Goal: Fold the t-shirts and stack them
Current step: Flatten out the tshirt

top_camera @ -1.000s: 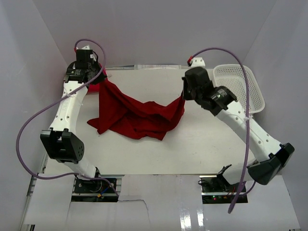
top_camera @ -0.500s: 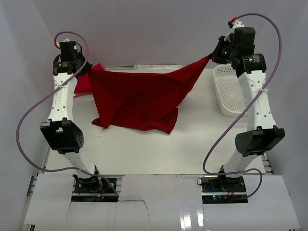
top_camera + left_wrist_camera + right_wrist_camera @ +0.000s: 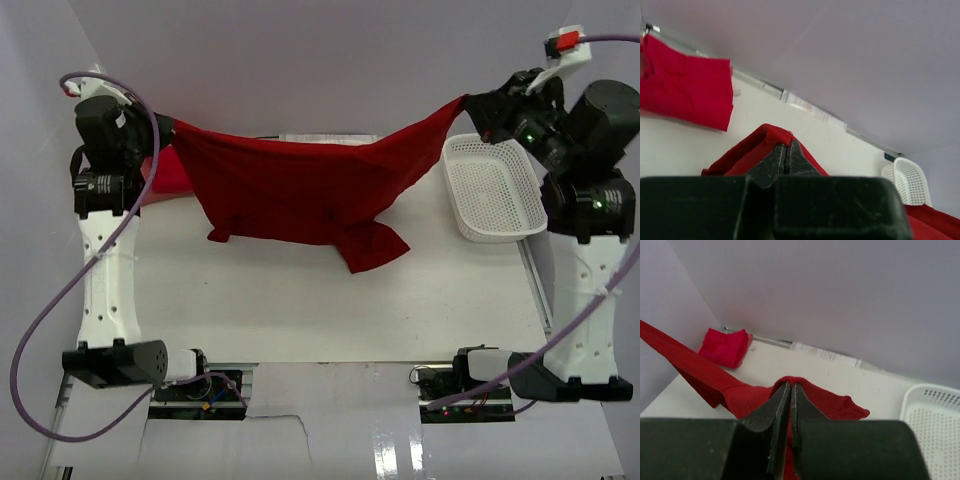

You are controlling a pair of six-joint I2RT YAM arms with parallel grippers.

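Jaws on both sides clamp a deep red t-shirt (image 3: 300, 190), stretched, sagging midway.

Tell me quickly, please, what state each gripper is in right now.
Left gripper: closed on the red t-shirt.
Right gripper: closed on the same red t-shirt.

You look down on a plain white table (image 3: 300, 310) boxed in by matte, pale grey walls. The back wall (image 3: 320, 60) stands at 12 o'clock, and the side walls (image 3: 30, 250) at 9 and 3 o'clock. A thin metal rail (image 3: 760, 85) runs along the table's far edge, with a white label strip (image 3: 825, 354) near its middle. At 6 o'clock, glossy white panels (image 3: 330, 430) catch soft, even light.
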